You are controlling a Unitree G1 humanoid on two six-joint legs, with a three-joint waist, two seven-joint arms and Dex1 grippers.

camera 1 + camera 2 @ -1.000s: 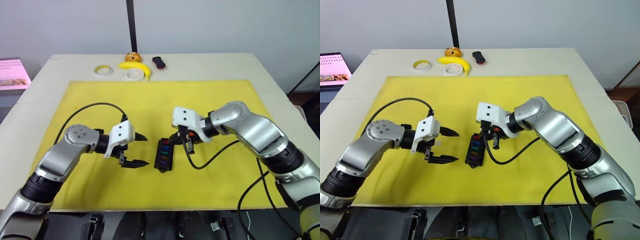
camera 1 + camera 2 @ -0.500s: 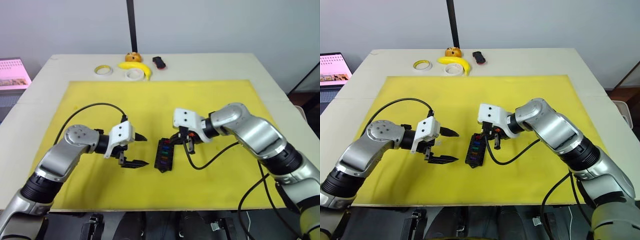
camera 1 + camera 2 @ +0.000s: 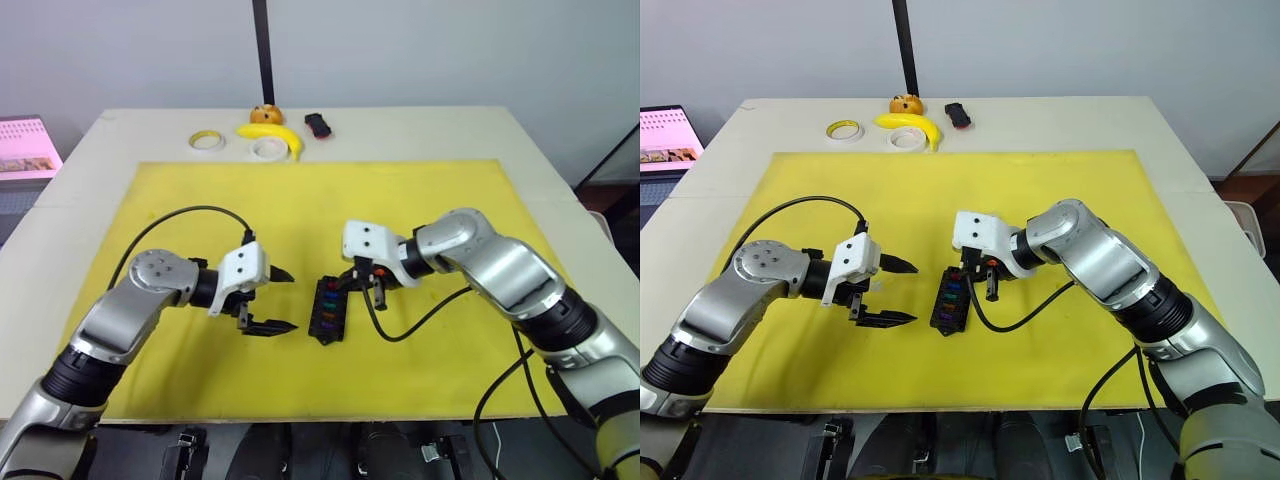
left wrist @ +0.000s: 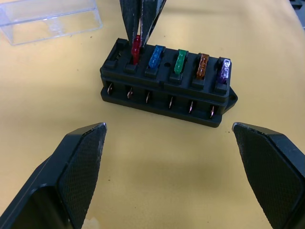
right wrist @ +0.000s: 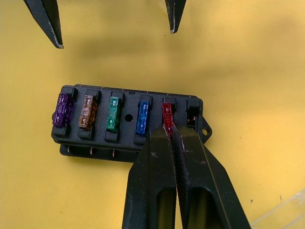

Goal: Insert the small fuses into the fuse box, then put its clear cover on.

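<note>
The black fuse box [image 3: 327, 310] lies mid-mat between both grippers. Purple [image 5: 62, 109], amber [image 5: 87, 111], green [image 5: 113, 113] and blue [image 5: 143, 117] fuses sit in its slots. My right gripper [image 5: 169, 133] is shut on the red fuse [image 5: 167, 114], which stands in the slot beside the blue one. The end slot [image 5: 192, 112] past it is empty. My left gripper [image 3: 292, 300] hangs open just left of the box, its fingers wide apart and holding nothing. The clear cover [image 4: 50, 19] lies on the mat just beyond the box, near the right gripper.
The yellow mat [image 3: 200, 200] covers most of the table. Along the far edge lie two tape rolls [image 3: 207, 141], a banana [image 3: 275, 135], an orange round object [image 3: 265, 114] and a small black-red object [image 3: 318, 124]. A black pole [image 3: 262, 50] rises behind them.
My right gripper has stayed in place over the fuse box with the red fuse. The left arm has stayed still.
</note>
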